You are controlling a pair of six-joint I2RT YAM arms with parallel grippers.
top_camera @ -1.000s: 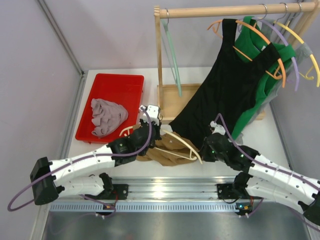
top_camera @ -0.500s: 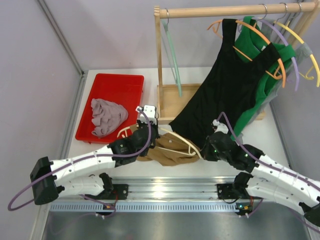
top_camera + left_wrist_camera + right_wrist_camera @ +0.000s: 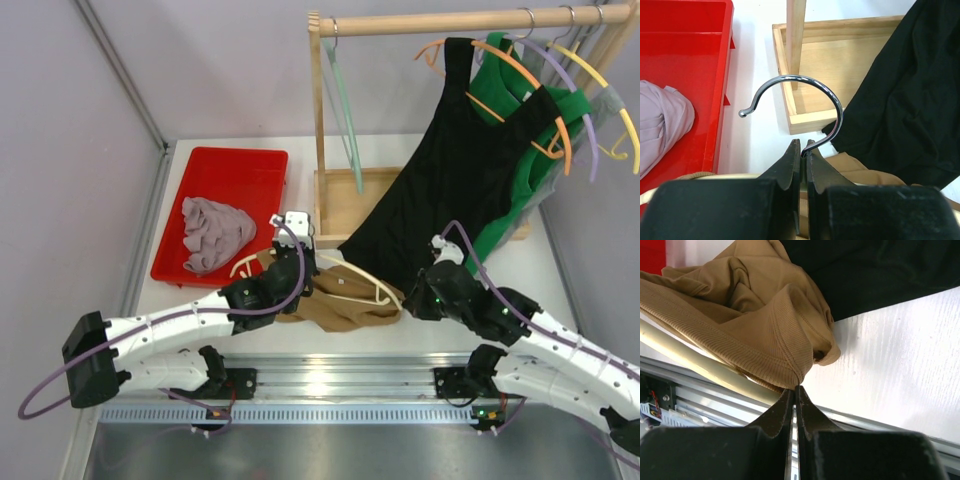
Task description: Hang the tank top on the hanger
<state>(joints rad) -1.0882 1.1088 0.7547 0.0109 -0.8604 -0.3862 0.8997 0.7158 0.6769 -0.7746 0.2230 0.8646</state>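
Observation:
The tan-brown tank top lies bunched on the table at the near edge, partly over the cream hanger. My left gripper is shut on the stem of the hanger's metal hook, and the hook stands free above the fingertips. My right gripper is shut on the ribbed hem of the tank top at its right end, pinching a fold at the tips. One cream arm of the hanger runs under the fabric.
A wooden rack base and post stand behind. A large black garment hangs from an orange hanger down to the table, with green clothes behind it. A red tray at the left holds a mauve cloth.
My right gripper has risen a little with the hem. The left gripper and hanger shifted slightly left.

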